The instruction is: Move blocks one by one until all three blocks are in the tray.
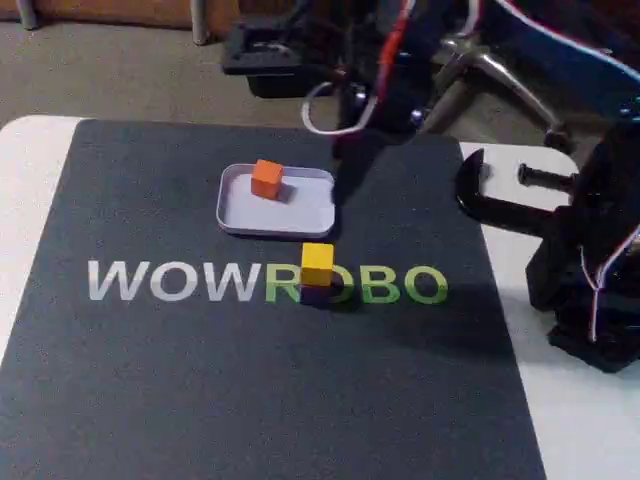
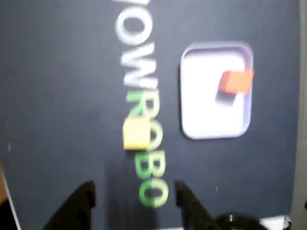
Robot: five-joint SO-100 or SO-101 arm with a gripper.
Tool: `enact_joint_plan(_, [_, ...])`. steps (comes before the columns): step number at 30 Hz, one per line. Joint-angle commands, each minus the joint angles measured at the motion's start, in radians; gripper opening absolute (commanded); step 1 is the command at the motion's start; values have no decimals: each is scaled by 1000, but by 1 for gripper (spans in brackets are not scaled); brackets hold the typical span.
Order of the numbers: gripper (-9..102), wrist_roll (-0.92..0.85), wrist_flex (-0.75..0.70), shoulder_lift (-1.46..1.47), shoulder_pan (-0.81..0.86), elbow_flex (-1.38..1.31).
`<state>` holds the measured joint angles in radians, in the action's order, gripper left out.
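Observation:
The pale tray [image 1: 300,215] lies on the dark mat, and the orange block [image 1: 267,178] sits inside it near its far edge. Just in front of the tray's near right corner the yellow block [image 1: 317,262] stands on top of the purple block [image 1: 317,294]. In the wrist view my gripper [image 2: 134,203] is open, its two dark fingers [image 2: 79,206] coming in from the bottom edge. The yellow block [image 2: 135,134] lies ahead of the gap, apart from both fingers, and covers the purple one. The tray [image 2: 201,110] with the orange block [image 2: 236,80] is to the upper right.
The dark mat [image 1: 150,380] carries "WOWROBO" lettering [image 1: 180,282] and covers most of the white table [image 1: 30,170]. My arm's black body [image 1: 590,250] and a black clamp [image 1: 480,195] stand at the right edge. Chair legs and cables [image 1: 480,60] lie beyond the table.

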<state>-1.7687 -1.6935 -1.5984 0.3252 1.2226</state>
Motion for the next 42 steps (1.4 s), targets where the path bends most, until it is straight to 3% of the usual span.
enact_joint_plan(1, [19,-3,3,-89,-46,87])
enact_joint_plan(13, [19,57,89,-66,-179,253])
enact_joint_plan(24, [19,71,318,71,-72,267])
enact_joint_plan(31, [19,9,339,77,-6,296])
enact_joint_plan(38, [18,-106,486,-60,31,534])
enact_joint_plan(42, [18,-129,494,-120,43,595])
